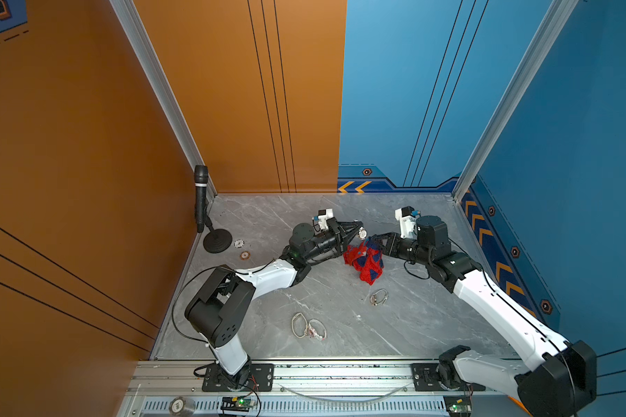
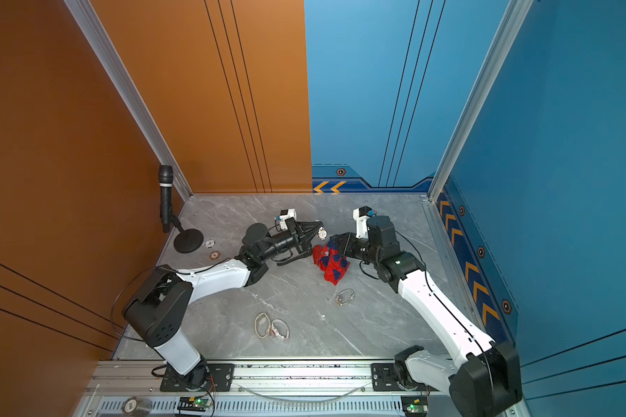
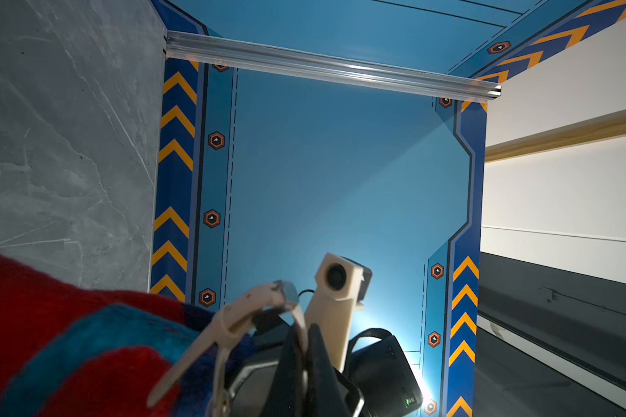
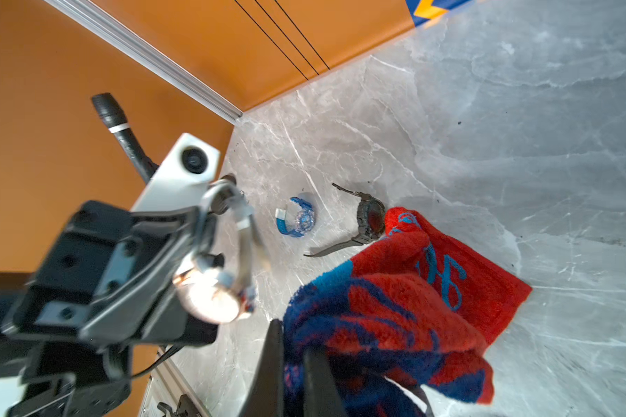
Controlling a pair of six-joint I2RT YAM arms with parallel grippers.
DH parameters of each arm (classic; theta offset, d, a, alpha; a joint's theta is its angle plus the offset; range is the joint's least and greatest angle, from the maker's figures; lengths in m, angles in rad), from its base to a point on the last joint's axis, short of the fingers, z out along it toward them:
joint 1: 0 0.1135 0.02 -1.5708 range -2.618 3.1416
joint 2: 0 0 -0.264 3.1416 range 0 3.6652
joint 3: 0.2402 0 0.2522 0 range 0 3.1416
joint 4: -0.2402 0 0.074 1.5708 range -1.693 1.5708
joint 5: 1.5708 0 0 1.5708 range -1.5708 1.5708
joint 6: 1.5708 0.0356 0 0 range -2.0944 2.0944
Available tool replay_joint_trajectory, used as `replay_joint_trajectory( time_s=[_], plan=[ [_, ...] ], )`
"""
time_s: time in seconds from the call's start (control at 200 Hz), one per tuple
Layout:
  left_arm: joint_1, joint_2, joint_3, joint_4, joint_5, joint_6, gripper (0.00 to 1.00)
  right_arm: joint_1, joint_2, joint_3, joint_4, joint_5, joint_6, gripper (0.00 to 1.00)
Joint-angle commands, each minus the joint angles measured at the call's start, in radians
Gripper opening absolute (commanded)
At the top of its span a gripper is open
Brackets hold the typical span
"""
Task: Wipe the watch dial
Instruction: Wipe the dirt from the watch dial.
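Your left gripper pinches the light, beige-strapped watch by its floppy strap. Your right gripper clamps the soft red-and-blue towel; wipe gently.

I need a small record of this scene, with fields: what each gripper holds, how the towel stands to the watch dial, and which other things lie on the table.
left gripper: shut on pale-strap watch, held above the table
right gripper: shut on red and blue towel
towel to dial: close, not touching; gap shows in right wrist view
loose on table: lone watch, watch pair, black watch, blue watch, white chip, brown chip
back corner: microphone on stand
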Motion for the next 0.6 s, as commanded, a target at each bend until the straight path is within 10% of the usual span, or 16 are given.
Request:
replay_joint_trajectory(
  time_s=[0.0,0.596],
  plan=[
    [0.013,-0.004,-0.013,0.001,0.047,0.039,0.00,0.020,-0.034,0.048,-0.007,0.005,0.013,0.00],
    [-0.016,-0.007,-0.003,0.004,0.036,0.029,0.00,0.072,0.112,0.077,0.115,-0.039,0.039,0.00]
  ],
)
